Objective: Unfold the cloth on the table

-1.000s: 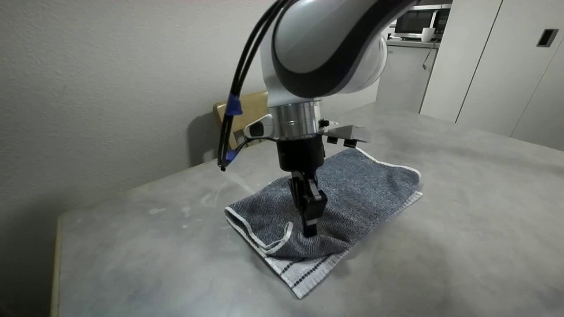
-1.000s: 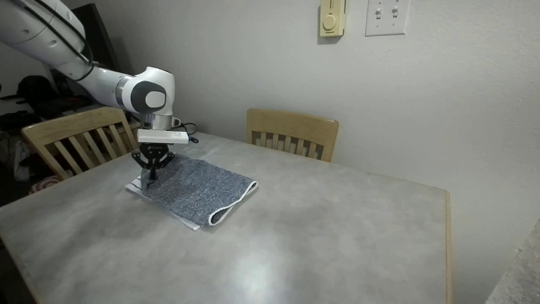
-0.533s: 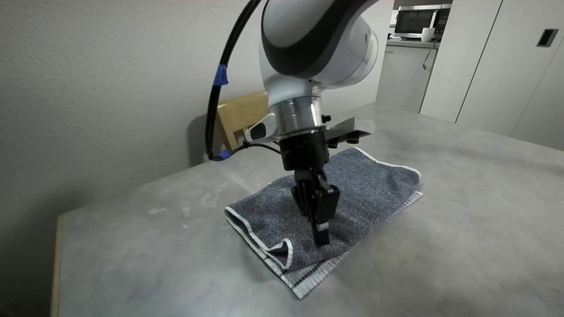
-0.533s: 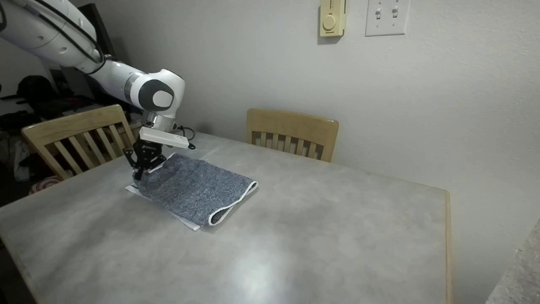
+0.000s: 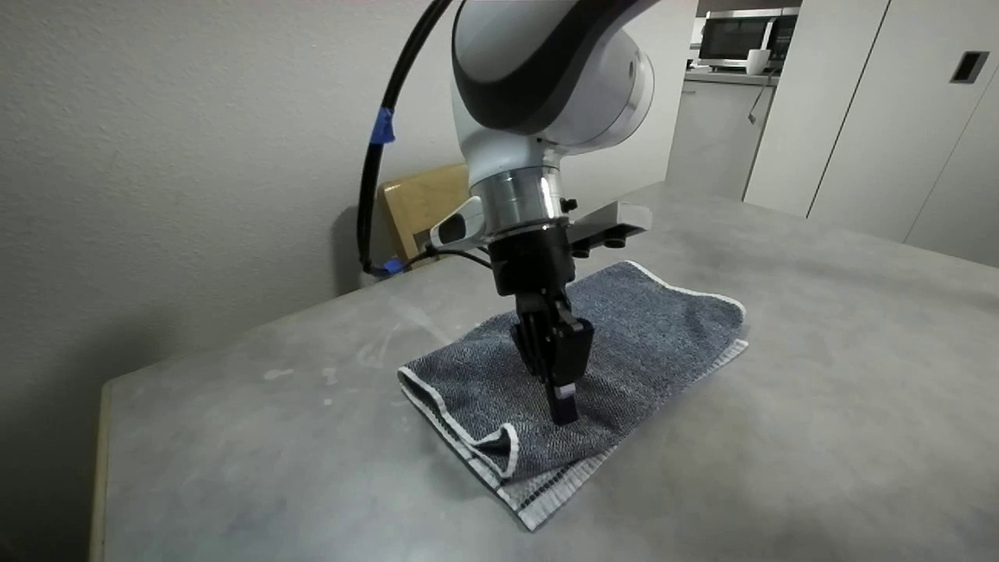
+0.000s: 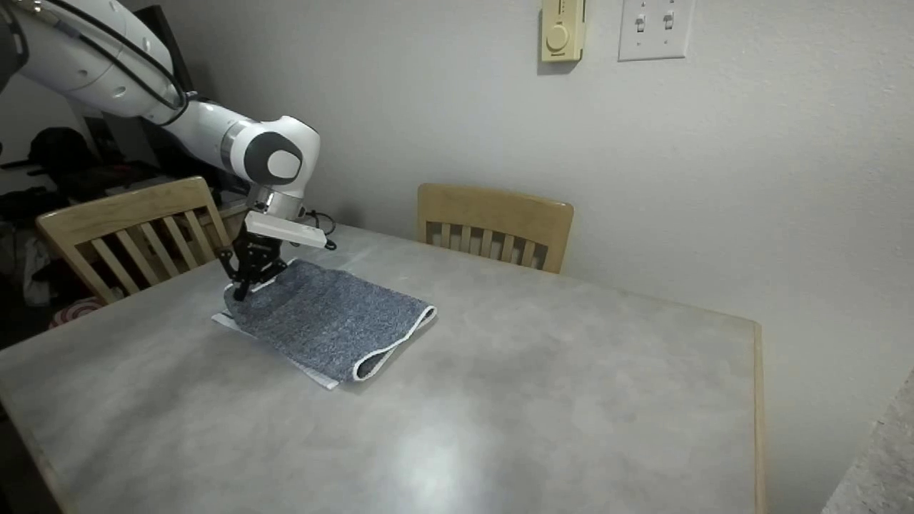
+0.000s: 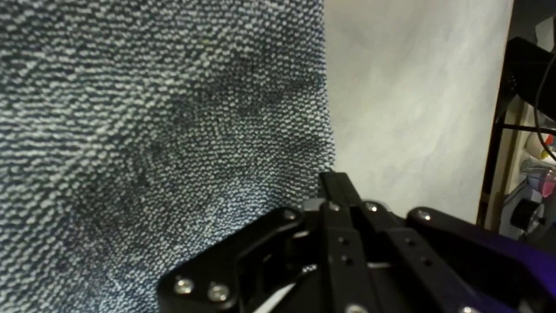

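While the tool (image 5: 563, 414) tilts down, closed tight, in an exterior view I see the folded cloth (image 5: 636, 355) beneath it on the counter (image 5: 312, 460); in an exterior view the cloth (image 6: 339, 314) stretches mostly right of the tool; in the wrist view, mostly left

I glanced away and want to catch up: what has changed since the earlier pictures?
The tool moved left in an exterior view and now leans. The turned-up hem of the cloth shifted toward the striped end, covering more of it. The tool stayed shut; nothing was visibly taken hold of or let go. The opposite end and the table stayed put.
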You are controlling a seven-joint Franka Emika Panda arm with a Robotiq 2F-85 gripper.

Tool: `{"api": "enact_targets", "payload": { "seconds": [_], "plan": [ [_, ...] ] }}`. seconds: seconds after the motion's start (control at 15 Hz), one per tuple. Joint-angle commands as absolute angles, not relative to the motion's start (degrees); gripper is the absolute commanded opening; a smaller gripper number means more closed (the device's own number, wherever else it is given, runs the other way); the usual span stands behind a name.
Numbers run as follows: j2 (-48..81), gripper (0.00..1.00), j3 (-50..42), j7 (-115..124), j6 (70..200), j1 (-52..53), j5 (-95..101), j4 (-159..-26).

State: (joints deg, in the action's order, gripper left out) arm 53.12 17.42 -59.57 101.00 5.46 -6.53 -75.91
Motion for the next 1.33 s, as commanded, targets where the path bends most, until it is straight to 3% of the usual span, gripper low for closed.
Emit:
{"api": "enact_targets", "payload": {
  "seconds": [0.0, 0.73, 1.27],
  "plan": [
    [52.4, 0.0, 14.0, -55.5, 102.4, 9.6, -1.6, -74.4],
    [57.0, 0.0, 14.8, -55.8, 105.2, 10.0, 1.4, -71.5],
    [60.3, 0.0, 19.6, -71.6, 96.6, 5.6, -7.2, -68.0]
  ]
}}
